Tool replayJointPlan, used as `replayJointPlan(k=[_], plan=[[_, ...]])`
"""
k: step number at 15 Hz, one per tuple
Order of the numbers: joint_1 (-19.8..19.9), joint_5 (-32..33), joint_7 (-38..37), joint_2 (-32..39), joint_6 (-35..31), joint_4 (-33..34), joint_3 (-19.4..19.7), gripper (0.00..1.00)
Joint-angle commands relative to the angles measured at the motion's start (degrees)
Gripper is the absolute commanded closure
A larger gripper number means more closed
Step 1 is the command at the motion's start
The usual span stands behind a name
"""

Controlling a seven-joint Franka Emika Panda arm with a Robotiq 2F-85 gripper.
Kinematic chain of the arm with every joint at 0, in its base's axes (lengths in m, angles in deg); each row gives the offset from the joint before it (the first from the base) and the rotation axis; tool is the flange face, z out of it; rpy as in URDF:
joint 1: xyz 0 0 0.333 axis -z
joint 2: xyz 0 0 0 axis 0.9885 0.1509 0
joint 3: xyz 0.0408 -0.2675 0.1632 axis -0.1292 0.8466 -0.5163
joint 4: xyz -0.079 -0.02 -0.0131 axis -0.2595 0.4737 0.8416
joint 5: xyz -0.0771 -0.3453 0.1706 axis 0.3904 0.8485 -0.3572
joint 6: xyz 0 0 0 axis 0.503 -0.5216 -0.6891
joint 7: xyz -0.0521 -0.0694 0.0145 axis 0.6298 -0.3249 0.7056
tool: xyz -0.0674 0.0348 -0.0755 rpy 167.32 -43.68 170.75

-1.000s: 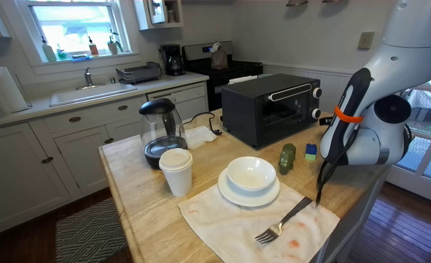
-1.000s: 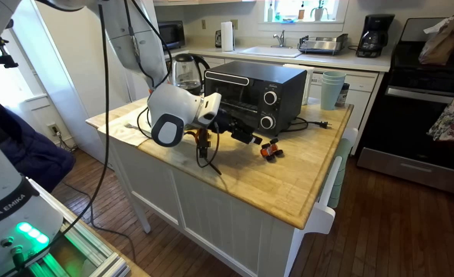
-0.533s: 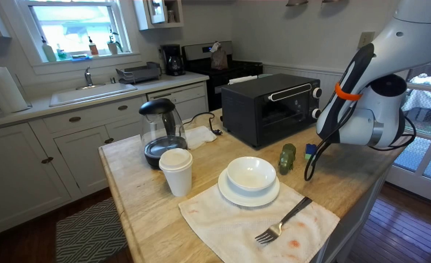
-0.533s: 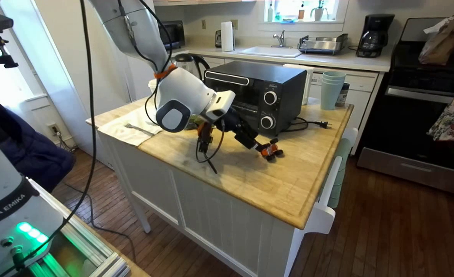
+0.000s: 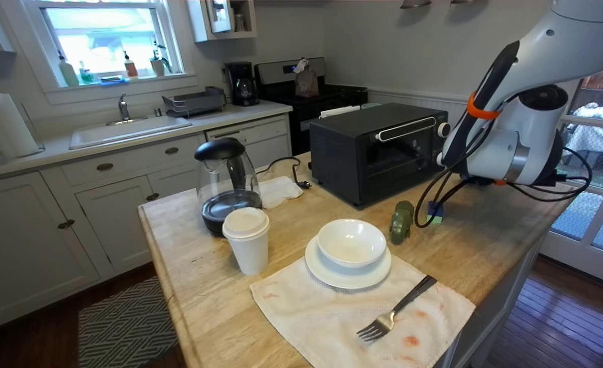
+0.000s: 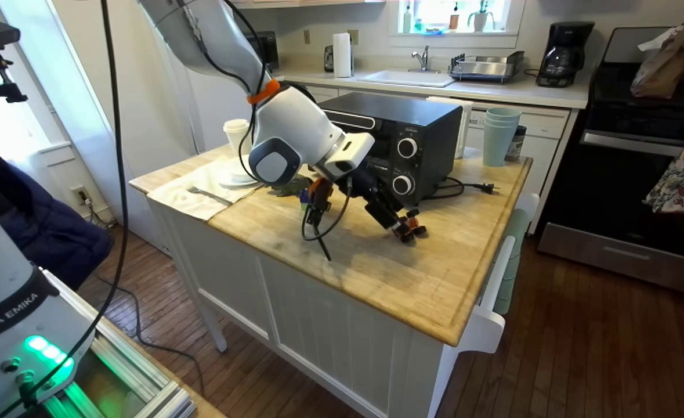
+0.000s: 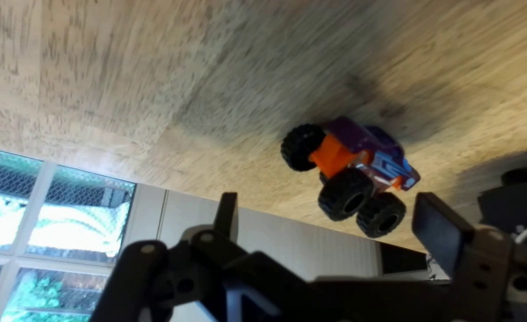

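A small toy truck (image 7: pixel 348 156) with black wheels, an orange underside and a purple body rests on the wooden tabletop. It also shows at the fingertips in an exterior view (image 6: pixel 417 224). My gripper (image 7: pixel 328 201) is open, with a wide gap between its fingers. In the wrist view the truck's nearer wheels show between the fingers, nearest the right one; I see no grip on it. In an exterior view the gripper (image 6: pixel 401 223) points down at the truck and partly covers it. The other exterior view does not show the fingers or the truck; the arm hides them.
A black toaster oven (image 6: pixel 400 130) stands close beside the gripper. A blue and green block (image 5: pixel 435 212) and a green toy (image 5: pixel 401 222) lie near the arm's looped cables. A bowl (image 5: pixel 352 242) on a plate, a fork (image 5: pixel 397 308), a cup (image 5: pixel 247 240) and a kettle (image 5: pixel 229 184) stand further off.
My gripper has moved toward the truck and tilted down, from just short of it to right at it. The arm's wrist has shifted with it. The truck has not visibly moved.
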Motion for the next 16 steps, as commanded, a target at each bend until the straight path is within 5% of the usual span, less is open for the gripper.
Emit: replayJointPlan(k=[1, 5, 8, 16], plan=[[-4.9, -4.8, 2.8, 2.2, 5.4, 2.0, 6.5, 0.0], [-11.2, -5.3, 1.2, 5.3, 13.9, 1.8, 15.5, 0.0], [-15.5, -3.1, -1.9, 8.0, 20.5, 1.8, 21.5, 0.3], [-22.6, 0.4, -5.8, 10.9, 32.2, 1.8, 29.3, 0.74]])
